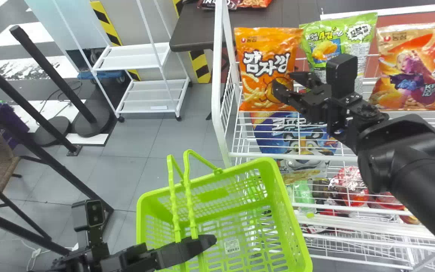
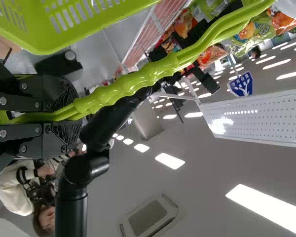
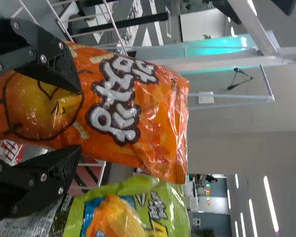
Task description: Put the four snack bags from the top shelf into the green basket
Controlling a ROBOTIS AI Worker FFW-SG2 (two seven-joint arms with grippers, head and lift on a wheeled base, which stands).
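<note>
The orange snack bag (image 1: pixel 257 62) stands upright on the top shelf (image 1: pixel 247 155), and beside it, toward the right, are the green bag (image 1: pixel 359 37) and the orange-red bag (image 1: pixel 389 88). In front of the orange snack bag is the right gripper (image 1: pixel 283 81); its jaws are open. The green basket (image 1: pixel 293 217) is located lower, near the shelf. The left gripper (image 1: pixel 200 243) has its jaws closed around the basket's handles (image 1: pixel 188 189). Below the top shelf one can see a blue bag (image 1: pixel 272 138).

Spread pincer (image 1: pixel 282 79) before orange bag (image 3: pixel 153 113), green bag (image 3: pixel 175 200) beside
</note>
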